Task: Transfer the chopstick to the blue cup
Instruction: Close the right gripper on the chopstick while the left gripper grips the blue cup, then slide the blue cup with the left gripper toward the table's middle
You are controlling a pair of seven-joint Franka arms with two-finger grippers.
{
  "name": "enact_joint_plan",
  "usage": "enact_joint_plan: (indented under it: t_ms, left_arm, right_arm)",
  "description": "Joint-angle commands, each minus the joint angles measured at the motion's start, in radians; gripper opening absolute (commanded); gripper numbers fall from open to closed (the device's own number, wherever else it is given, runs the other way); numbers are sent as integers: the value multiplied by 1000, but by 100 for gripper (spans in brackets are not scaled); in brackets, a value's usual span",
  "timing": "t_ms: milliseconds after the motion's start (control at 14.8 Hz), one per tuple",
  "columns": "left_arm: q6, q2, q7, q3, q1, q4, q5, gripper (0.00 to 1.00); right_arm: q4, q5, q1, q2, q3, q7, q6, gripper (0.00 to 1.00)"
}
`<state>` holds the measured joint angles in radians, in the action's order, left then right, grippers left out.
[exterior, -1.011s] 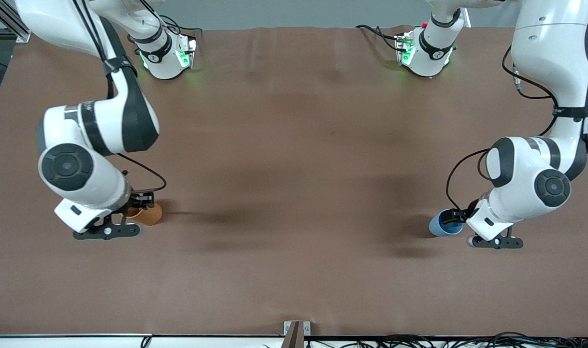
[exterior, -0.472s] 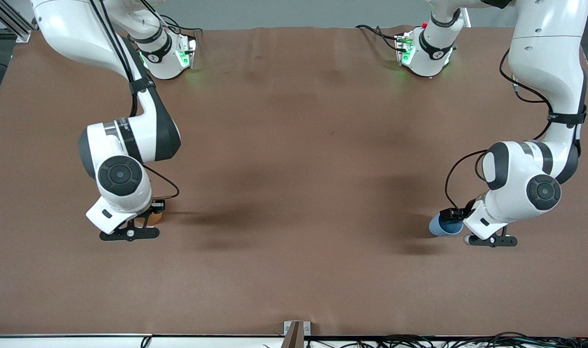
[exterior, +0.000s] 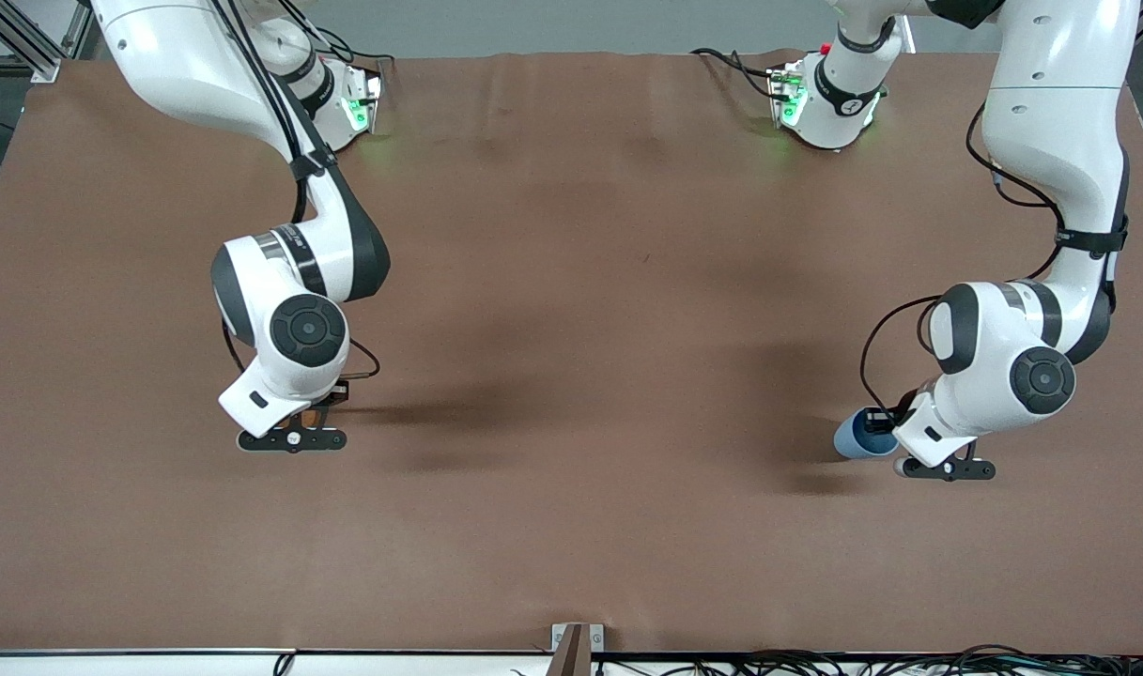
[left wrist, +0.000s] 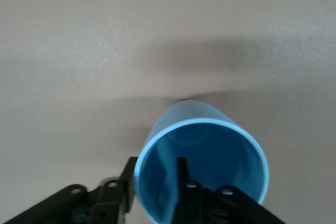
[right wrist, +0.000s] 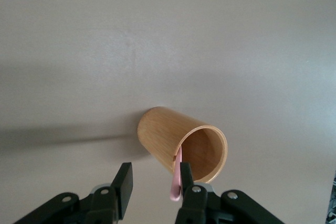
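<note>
Well, my left claw [left wrist: 153, 174] is at the blue cup [left wrist: 220, 150] to steady it, my right claw [right wrist: 153, 176] at the chopstick [right wrist: 175, 186] to lift it; I cannot tell either's grip

A brown table covering [exterior: 571, 329], faintly creased, fills nearly the whole front view under even light (soft shadows pool near its middle). A grey wall strip [exterior: 552, 23] runs along the top; black cables [exterior: 815, 662] and a small metal bracket [exterior: 577, 638] line the white lower edge.
</note>
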<state>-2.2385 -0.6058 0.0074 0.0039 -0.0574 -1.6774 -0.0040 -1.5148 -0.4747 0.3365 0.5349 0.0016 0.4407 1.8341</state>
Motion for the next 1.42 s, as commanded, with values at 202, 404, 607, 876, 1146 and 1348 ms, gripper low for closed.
enact_joint_plan:
  t_ms: [202,404,607,876,1146,1348]
  left_arm:
    - [25,69,-27,-8,-12,15,30,0]
    - [140,98,-162,-82,-16,62,27,0]
    - [178,106,-416,-218,-19,62,41,0]
    - [178,78,-729,-369,-56,65,53,0]
    - [154,8,-1001,-519,-84,65,168,0]
    - [112,-31,-1107,-536,-142,68,211,0]
  right_arm:
    - [-51,-58,-2,-38,-3,23,-9,44]
    - [-51,-58,-4,-38,-3,23,-16,39]
    - [-50,-58,-8,-38,-3,24,-19,34]
    - [-51,-58,-8,-46,-3,24,-35,19]
    - [-50,-58,-16,-46,-3,24,-33,15]
    - [-50,-56,-19,-44,-3,24,-33,12]
